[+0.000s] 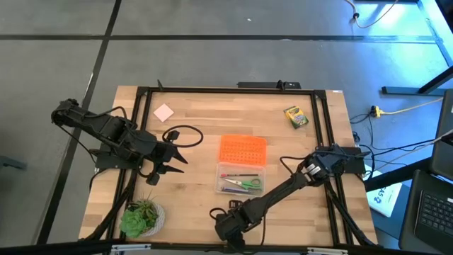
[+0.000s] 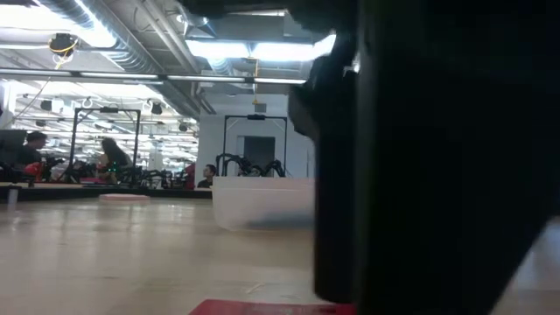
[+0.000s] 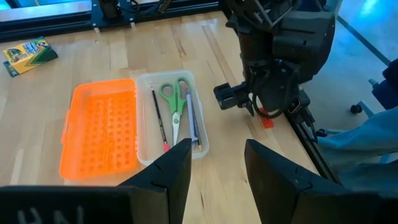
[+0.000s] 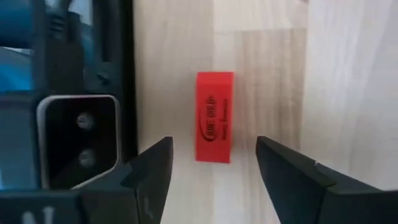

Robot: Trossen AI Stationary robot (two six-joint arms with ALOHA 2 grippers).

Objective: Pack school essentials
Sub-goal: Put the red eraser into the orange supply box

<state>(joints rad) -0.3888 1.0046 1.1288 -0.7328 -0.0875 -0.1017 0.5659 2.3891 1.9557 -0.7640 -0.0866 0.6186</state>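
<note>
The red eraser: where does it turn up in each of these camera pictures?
High view: not visible; the right gripper covers that spot.
Low view: red eraser at the bottom edge.
Left wrist view: small red eraser beside the right arm.
Right wrist view: centre.
Shared landmark: clear plastic box.

On the table there is one clear plastic box [image 1: 241, 178] with one orange perforated lid [image 1: 243, 149] open on its far side. Inside the box lie one pair of green-handled scissors [image 3: 172, 102], one thin dark pencil [image 3: 159, 119] and one purple pen [image 3: 190, 115]. There is one yellow-green crayon box [image 1: 296, 117] at the far right, one pink square note pad [image 1: 163, 112] at the far left, one small red eraser [image 4: 214, 116] at the near edge, and one green potted plant [image 1: 141, 217] at the near left. Two dark robot arms work over the table, one on each side.
</note>
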